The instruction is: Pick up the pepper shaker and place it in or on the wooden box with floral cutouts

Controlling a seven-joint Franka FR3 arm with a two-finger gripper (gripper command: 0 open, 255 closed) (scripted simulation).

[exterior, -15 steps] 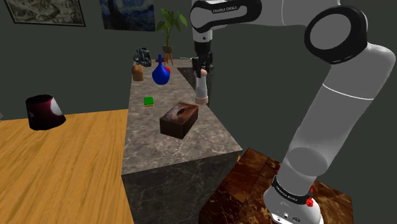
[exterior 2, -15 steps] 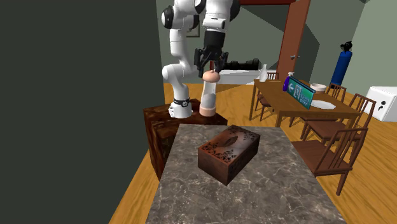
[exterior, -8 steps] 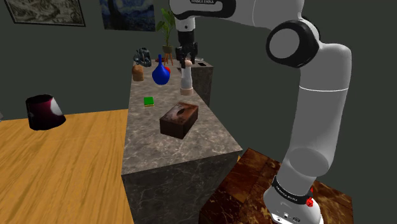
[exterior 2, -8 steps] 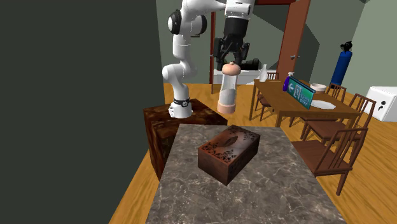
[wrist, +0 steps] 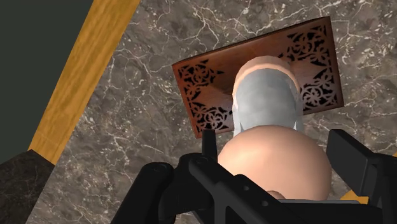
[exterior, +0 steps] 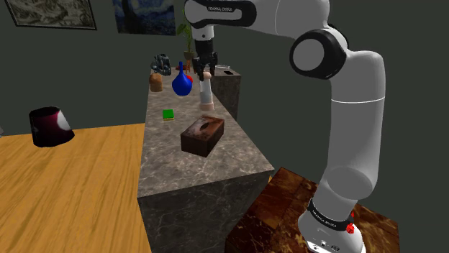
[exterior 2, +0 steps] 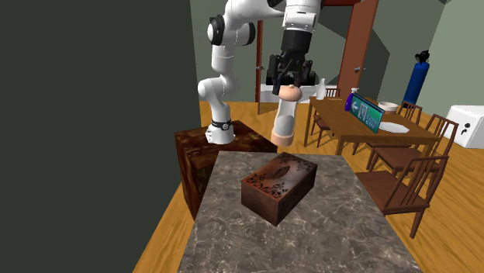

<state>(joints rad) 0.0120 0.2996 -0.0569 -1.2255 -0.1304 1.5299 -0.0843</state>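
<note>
Jaws: clamped on the domed, peach-coloured cap of the pepper shaker (wrist: pixel 267 108), one black finger pressed to each side.
Grip: taken at the very top, probably so that the body hung plumb and the foot was free for setting down.
Pepper shaker: hung upright in the air, well above the worktop (exterior 2: pixel 326 240); smooth pale grey body, slim and flaring to a peach foot.
Wooden box (exterior 2: pixel 279 184): lay flat on the worktop, roughly under the shaker, with its lid seen past the shaker's body in the wrist view; dark reddish-brown and rectangular, with floral fretwork cut through the lid.
Worktop: grey veined marble, hard and level.
Judgement: carried over the target but not yet lowered; narrow foot on a pierced lid judged liable to tip.
Further out: round-bellied blue vase (exterior: pixel 182 83) and small green block (exterior: pixel 168 114), beyond the box.
</note>
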